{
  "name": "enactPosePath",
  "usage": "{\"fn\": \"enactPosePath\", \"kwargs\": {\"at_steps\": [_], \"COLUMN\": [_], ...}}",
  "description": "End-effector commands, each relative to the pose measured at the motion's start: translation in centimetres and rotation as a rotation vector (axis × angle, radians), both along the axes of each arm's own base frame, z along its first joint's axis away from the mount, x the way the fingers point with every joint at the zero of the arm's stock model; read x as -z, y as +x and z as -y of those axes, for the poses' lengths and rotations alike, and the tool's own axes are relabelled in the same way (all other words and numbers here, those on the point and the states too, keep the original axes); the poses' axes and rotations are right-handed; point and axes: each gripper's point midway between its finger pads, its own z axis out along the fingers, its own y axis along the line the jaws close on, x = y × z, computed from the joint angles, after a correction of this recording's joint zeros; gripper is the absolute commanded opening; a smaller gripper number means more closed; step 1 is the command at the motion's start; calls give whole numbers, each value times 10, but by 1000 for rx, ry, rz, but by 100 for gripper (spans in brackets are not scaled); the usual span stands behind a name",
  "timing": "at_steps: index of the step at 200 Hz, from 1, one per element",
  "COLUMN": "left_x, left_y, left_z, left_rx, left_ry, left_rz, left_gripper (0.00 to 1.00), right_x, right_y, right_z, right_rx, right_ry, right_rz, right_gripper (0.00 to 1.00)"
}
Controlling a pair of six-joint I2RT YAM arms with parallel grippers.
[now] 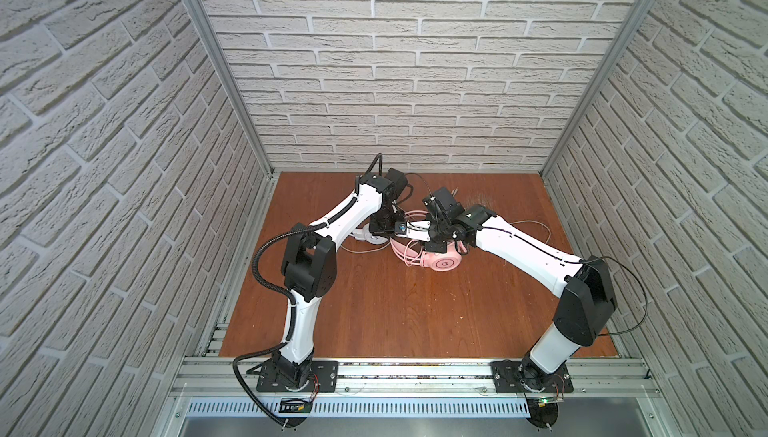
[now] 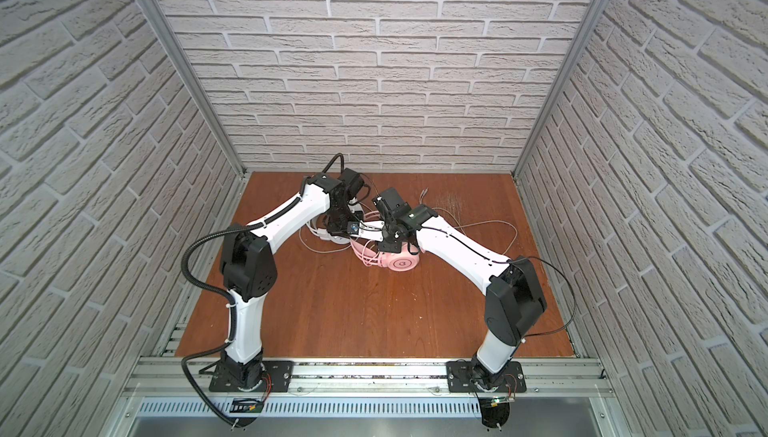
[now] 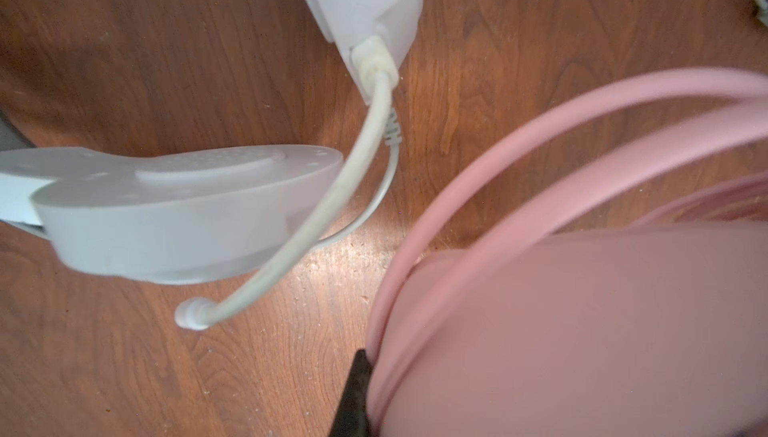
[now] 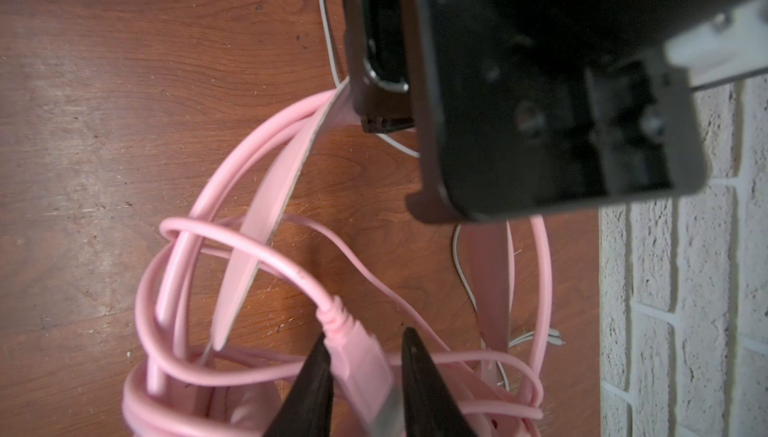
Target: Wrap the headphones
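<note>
Pink headphones (image 1: 444,263) plug (image 4: 361,356) sits between the right pincer (image 4: 365,356) jaws.
Jaws slightly apart, one touching it; plug's length runs along them, cord end pointing out past the tips.

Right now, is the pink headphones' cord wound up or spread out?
Mostly wound: the pink cord loops around the pink headphones, its plug end loose.

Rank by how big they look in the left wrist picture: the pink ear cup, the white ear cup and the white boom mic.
1. pink ear cup, though it sits nearest the lens, which inflates it.
2. white ear cup.
3. white boom mic, a thin curved stalk.
</note>
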Motion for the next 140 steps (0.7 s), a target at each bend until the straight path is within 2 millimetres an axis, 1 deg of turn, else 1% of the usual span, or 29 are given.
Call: {"fn": "enactPosePath", "kwargs": {"at_steps": [1,64,98,123,140], "left_x": [-28,-16,-14,-12,-11], "left_y": [0,-5,-5,-5,-5], "left_z": [10,12,14,13,13], "left_rx": [-7,-7,-5,-10,-9], "left_ry": [-92,-80,-83,-80,-78], "left_rz": [4,-50,-59,-62,-65], "left_gripper": [0,0,0,0,0], "right_x": [-5,-10,-11,-13,-19], "right_y": [4,1,-3,-4,-2], "right_z": [5,7,6,5,6], "right_rx": [35,56,37,47,80], "right_ry": [8,45,59,80,117], "right_rz": [2,0,-25,-43,-49], "right_gripper": [31,33,25,24,24]}}
